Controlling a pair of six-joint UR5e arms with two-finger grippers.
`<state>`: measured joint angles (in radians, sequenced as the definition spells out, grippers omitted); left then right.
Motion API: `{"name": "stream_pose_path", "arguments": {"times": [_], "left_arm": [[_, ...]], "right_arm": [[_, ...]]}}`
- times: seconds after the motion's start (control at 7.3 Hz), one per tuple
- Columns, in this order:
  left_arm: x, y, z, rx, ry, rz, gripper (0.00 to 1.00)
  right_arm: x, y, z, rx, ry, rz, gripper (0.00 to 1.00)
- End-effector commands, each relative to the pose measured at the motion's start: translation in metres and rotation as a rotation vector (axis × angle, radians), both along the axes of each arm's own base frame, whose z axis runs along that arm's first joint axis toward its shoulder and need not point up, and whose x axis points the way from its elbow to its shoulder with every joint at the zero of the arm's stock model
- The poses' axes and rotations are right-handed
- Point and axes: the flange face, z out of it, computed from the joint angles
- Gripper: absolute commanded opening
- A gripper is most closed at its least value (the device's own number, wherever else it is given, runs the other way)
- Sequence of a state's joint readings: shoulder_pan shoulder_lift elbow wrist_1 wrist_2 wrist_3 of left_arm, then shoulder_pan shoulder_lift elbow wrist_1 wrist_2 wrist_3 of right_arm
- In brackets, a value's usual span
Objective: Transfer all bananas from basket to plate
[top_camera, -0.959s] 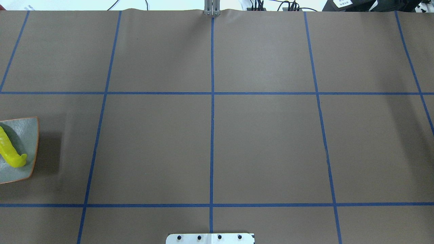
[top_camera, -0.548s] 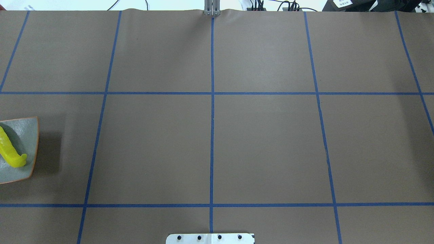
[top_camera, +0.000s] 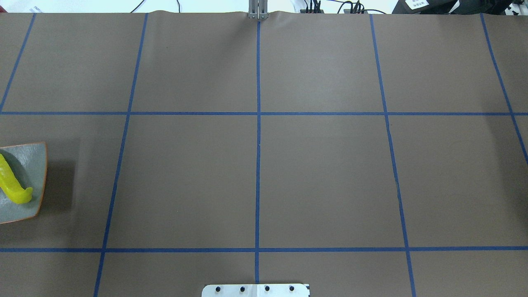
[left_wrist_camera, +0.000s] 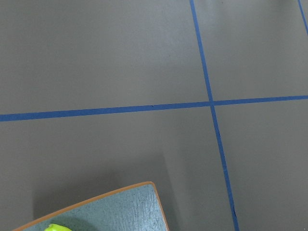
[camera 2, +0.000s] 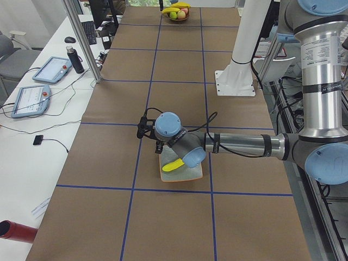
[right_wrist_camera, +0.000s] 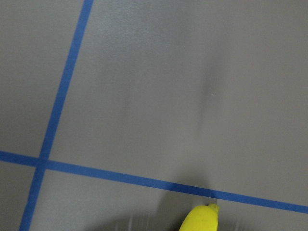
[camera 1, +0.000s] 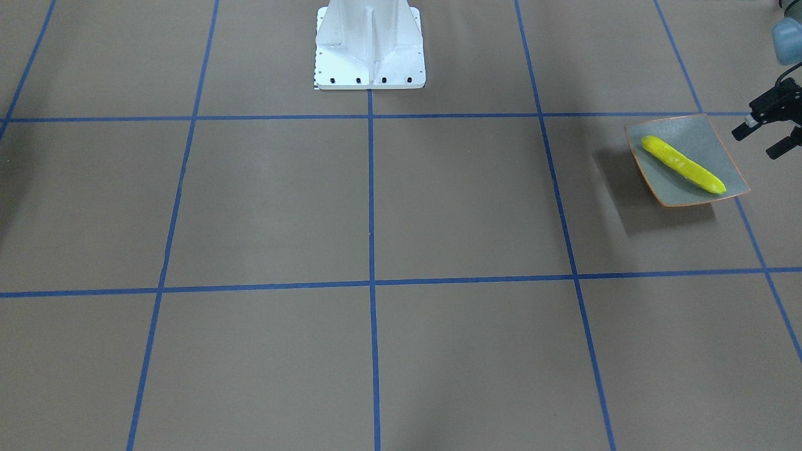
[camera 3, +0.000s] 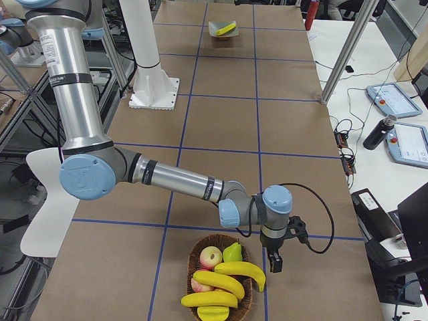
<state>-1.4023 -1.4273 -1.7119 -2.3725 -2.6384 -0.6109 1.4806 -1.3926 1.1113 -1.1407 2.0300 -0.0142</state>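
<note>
One banana lies slanted across the plate, at the right side of the front-facing view. The left gripper is just past the plate's upper right corner, by the picture's right edge. It does not touch the plate. Its two black fingers are spread apart and there is nothing between them.

At the bottom of the right side view sits the basket. It has three bananas, two apples and a pear in it. The right gripper points down just beside the basket's right side, close to the top banana. From this view alone you cannot tell if its fingers are apart or together. The right wrist view shows only a yellow banana tip at its bottom edge.

In the overhead view the plate and its banana are in the same spot as a second ago. Only the shadow at the right edge has changed a little.

The plate is cut off by the left edge of the overhead view. The basket is at the other end of the table, well apart from the plate. Between them is wide brown table with blue lines and the white base.
</note>
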Motion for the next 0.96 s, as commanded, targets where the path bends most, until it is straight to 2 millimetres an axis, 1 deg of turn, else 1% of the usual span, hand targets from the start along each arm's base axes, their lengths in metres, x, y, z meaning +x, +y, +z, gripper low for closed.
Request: {"name": "stream_pose_path", "arguments": {"times": [0.0,0.14,0.27,0.41,0.55,0.68,0.82], "left_arm": [[0.0,-0.002,-0.004,0.018,0.004,0.0,1.0],[0.001,-0.003,-0.006,0.023,0.004,0.0,1.0],[0.001,-0.004,-0.008,0.026,0.005,0.0,1.0],[0.001,-0.005,-0.009,0.031,0.006,0.0,1.0],[0.001,-0.005,-0.009,0.035,0.006,0.0,1.0],[0.001,-0.005,-0.009,0.035,0.006,0.0,1.0],[0.001,-0.003,-0.008,0.032,0.006,0.0,1.0]], "right_arm": [[0.0,0.034,0.032,-0.009,0.05,0.01,0.98],[-0.002,0.041,0.037,-0.011,0.069,0.004,0.96],[-0.005,0.047,0.043,-0.017,0.09,-0.006,0.84],[-0.008,0.049,0.045,-0.021,0.095,-0.009,0.7],[-0.01,0.048,0.044,-0.019,0.095,-0.013,0.52],[-0.012,0.046,0.04,-0.009,0.094,-0.021,0.01],[-0.012,0.041,0.032,0.011,0.095,-0.023,0.0]]}}
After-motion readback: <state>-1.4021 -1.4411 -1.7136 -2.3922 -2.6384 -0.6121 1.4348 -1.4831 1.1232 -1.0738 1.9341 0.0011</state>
